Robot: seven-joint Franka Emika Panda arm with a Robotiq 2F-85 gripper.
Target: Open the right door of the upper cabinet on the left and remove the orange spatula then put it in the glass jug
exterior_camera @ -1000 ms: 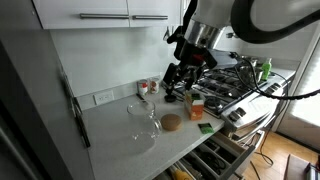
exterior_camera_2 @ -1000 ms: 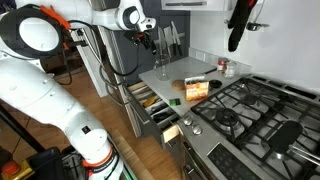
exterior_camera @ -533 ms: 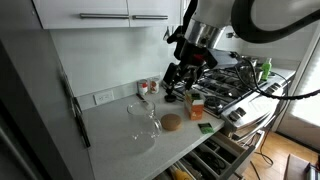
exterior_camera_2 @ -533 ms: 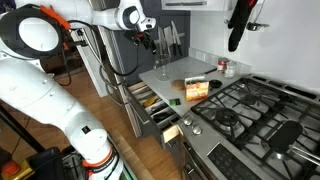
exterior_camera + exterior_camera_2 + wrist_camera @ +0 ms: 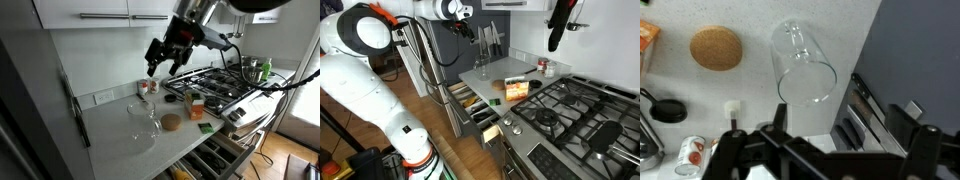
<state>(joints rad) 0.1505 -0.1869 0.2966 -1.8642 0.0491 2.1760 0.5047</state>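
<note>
The upper cabinet [image 5: 100, 10] is white and both its doors are shut. The right door [image 5: 150, 6] has a metal bar handle [image 5: 150, 17] near its lower edge. My gripper [image 5: 163, 58] is open and empty, in the air just below and to the right of that handle. The glass jug [image 5: 143, 118] stands on the grey counter, below and left of the gripper. In the wrist view the jug [image 5: 803, 68] lies ahead of my open gripper [image 5: 825, 150]. It also shows in an exterior view [image 5: 480, 70]. The orange spatula is in the open drawer.
A round brown disc [image 5: 171, 122] and an orange box [image 5: 196, 105] sit right of the jug. Small jars [image 5: 148, 88] stand by the wall. A gas hob [image 5: 225, 85] lies to the right. A cutlery drawer [image 5: 215, 160] is pulled open under the counter.
My gripper has risen and moved left, from just above the jars and box to a spot close under the right door's handle.
</note>
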